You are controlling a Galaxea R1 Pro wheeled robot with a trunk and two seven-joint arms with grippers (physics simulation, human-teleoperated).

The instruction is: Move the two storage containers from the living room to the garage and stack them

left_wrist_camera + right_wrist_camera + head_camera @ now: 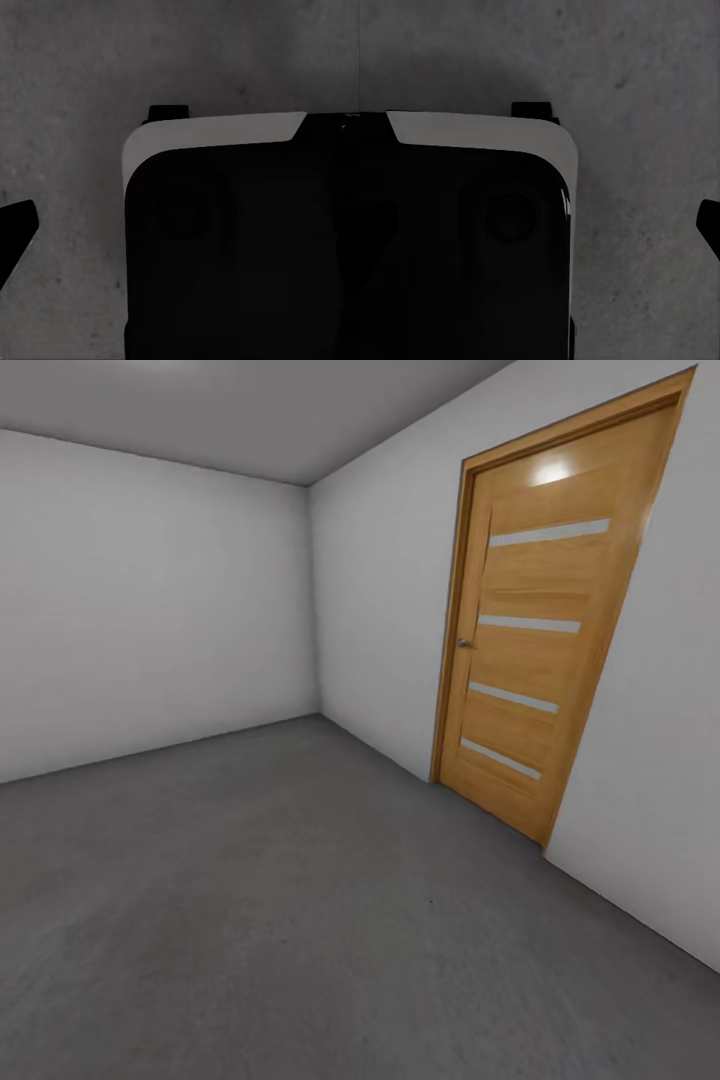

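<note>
The robot faces a garage corner — grey floor (250, 920), closed door (530, 650) (no bins in sight) — arms hung low over concrete for travel, end effector state untellable.

- You are facing a room corner, with the floor (300, 920) spreading out in front of you.
- A door (535, 650) is sitting in the wall (390, 600) on your right, its handle (464, 644) on the edge nearer the corner.
- Another wall (150, 600) is standing ahead on your left, meeting the right one behind the floor.
- The ceiling (230, 410) is lying overhead.
</note>
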